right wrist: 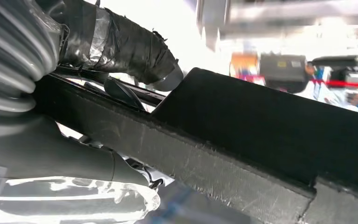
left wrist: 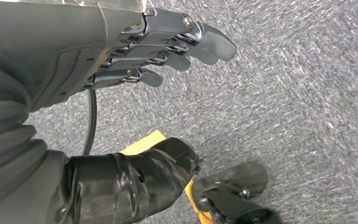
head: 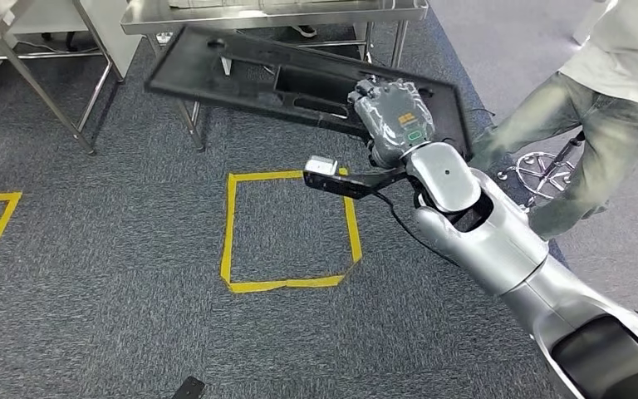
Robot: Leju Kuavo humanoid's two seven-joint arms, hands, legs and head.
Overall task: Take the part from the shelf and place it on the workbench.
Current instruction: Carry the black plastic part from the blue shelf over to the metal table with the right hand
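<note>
- part: a long, flat black plastic panel with cut-outs, carried above the grey carpet and tilted, its long axis running across the head view from far left to just past the right hand.
- the right hand grips the panel near its right end; in the right wrist view the taped thumb lies on one face of the part and the rest of the hand under the other, so the edge is clamped between them.
- most of the length of the panel sticks out to the left of the grip, unsupported, so it likely levers hard on that one hold.
- workbench: a steel table edge at the far side of the head view, just beyond and above the panel's far edge; i judge this is the surface to set it on, though the task line does not single it out.
- the coming move turns on this: the bench lies forward of the hand, and the panel's long axis runs roughly along the bench's front edge, so it should go forward and up, broadside on.
- left hand: seen in the left wrist view over the carpet, fingers stretched out and holding nothing.
- yellow tape square marks the floor below the arm; a person stands just to the right, close to the arm's swing.
</note>
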